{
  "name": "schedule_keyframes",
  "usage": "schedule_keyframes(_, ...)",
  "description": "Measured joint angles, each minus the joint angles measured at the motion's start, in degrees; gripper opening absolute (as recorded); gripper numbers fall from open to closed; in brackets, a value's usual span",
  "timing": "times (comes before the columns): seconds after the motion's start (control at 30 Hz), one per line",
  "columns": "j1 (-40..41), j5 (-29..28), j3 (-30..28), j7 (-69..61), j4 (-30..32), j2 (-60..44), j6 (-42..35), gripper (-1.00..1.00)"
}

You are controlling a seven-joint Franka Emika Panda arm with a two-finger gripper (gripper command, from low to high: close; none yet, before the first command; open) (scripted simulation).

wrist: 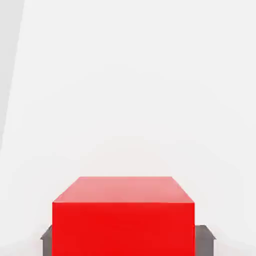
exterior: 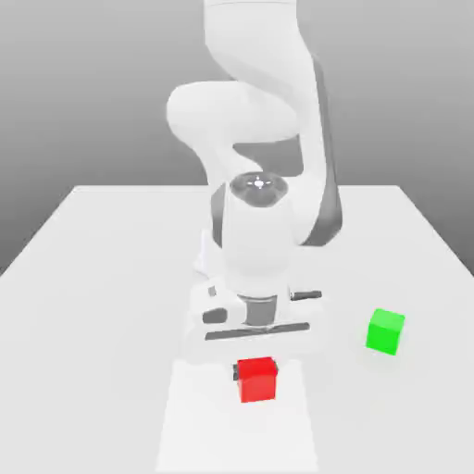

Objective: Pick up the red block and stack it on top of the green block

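While my arm bends down over the white table (exterior: pixel 93 241), my gripper (exterior: pixel 256 370) sits low at the table's near middle, its fingers clamped on the red block (exterior: pixel 257 380); in the exterior view a dark finger (exterior: pixel 236 372) shows against the block's left face, touching it, and the block's front face is plain and upright, squared to the camera; the block rests at table level just below my hand's pale body; seen from my hand, the red block (wrist: pixel 123 215) stands between my two grey fingers, one finger (wrist: pixel 47 238) pressed to one side and the other finger (wrist: pixel 205 237) pressed to the opposite side, both flush with its faces; its top face is smooth and level; moving on towards the exterior view's right, the green block (exterior: pixel 385 331) stands on the table, well apart from the red block and a little farther from the camera, upright, with one corner turned slightly forward; nothing touches it, and bare white table lies between the two cubes
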State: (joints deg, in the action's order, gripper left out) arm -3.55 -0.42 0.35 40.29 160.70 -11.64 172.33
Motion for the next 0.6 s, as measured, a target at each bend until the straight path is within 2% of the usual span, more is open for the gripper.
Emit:
schedule_keyframes(0.1, 0.2, -0.3, 0.1, 0.2, 0.1, 0.8, -0.7, -1.0)
schedule_keyframes(0.3, 0.3, 0.4, 0.5, 0.1, 1.8, 12.3, -10.5, -1.0)
schedule_keyframes(0.6, -12.1, 4.9, 11.2, 15.8, 3.2, 19.1, -15.7, -1.0)
